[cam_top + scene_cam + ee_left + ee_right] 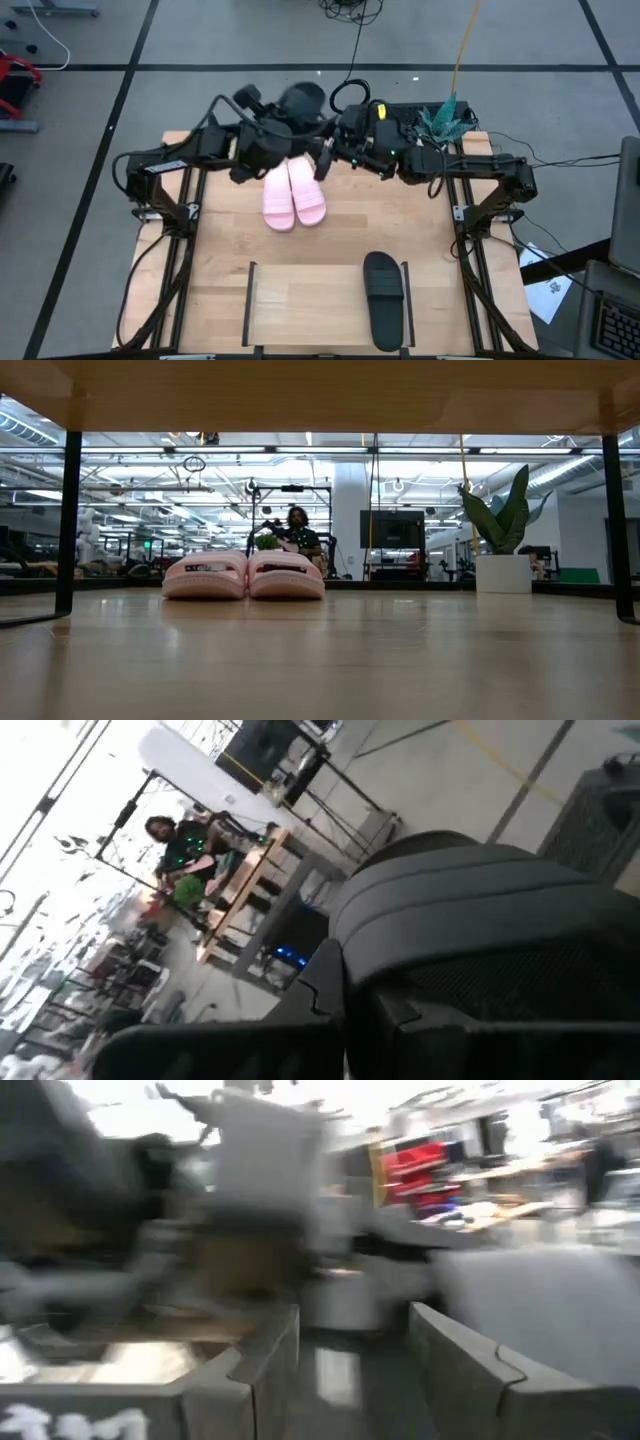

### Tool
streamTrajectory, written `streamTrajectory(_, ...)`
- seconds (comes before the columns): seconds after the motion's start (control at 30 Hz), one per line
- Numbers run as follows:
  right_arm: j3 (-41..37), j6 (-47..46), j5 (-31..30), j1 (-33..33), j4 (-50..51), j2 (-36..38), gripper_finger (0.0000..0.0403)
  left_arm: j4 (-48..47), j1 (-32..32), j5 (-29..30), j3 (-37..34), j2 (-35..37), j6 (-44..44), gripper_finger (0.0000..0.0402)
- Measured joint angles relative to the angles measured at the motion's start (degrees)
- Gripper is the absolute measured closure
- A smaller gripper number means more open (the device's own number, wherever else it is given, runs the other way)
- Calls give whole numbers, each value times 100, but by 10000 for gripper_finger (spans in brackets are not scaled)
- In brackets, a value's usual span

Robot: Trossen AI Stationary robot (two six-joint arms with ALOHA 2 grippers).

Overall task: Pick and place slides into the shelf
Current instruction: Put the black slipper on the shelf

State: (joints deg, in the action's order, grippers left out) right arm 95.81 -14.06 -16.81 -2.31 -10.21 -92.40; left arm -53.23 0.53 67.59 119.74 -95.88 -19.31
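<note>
Black slide (383, 297) on shelf (300, 300), pink slides (293, 192) mid-table, left end effector (285, 118) gripping second black slide (303, 98), right end effector (322, 165) wide

- Pale pink pair of slides (293, 194) at 12 o'clock.
- Matte black slide (383, 297) at 5 o'clock.
- Light-wood tabletop (330, 245).
- Black shelf rails (249, 300).

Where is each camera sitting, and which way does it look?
High view: above the table, looking straight down; left arm and right arm show.
Low view: at tabletop height, looking level at the pale pink pair of slides; no robot part.
Left wrist view: on the left arm, facing a matte black slide up close; a dark finger shows.
Right wrist view: on the right arm, looking between its two spread fingers.
Shared: high and low both show the pink pair.
</note>
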Motion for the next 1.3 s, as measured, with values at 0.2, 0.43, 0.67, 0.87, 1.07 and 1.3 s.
streamTrajectory(0.2,0,11,66,142,61,4,214,-87,89,483,-41,29,-39,401)
streamTrajectory(0.43,-2,414,39,515,240,127,217,-770,259,590,-39,182,333,401)
streamTrajectory(0.67,-4,913,-1213,744,1435,441,218,-1881,123,528,-39,826,2054,401)
streamTrajectory(0.87,-4,1226,-2918,725,2942,903,218,-2442,-834,451,-30,944,3626,401)
streamTrajectory(1.07,-4,1166,-4625,724,4359,1687,218,-2963,-1898,554,-39,452,5380,401)
streamTrajectory(1.3,-4,1172,-4753,719,4723,2855,218,-2106,-2612,795,-39,-516,6595,401)
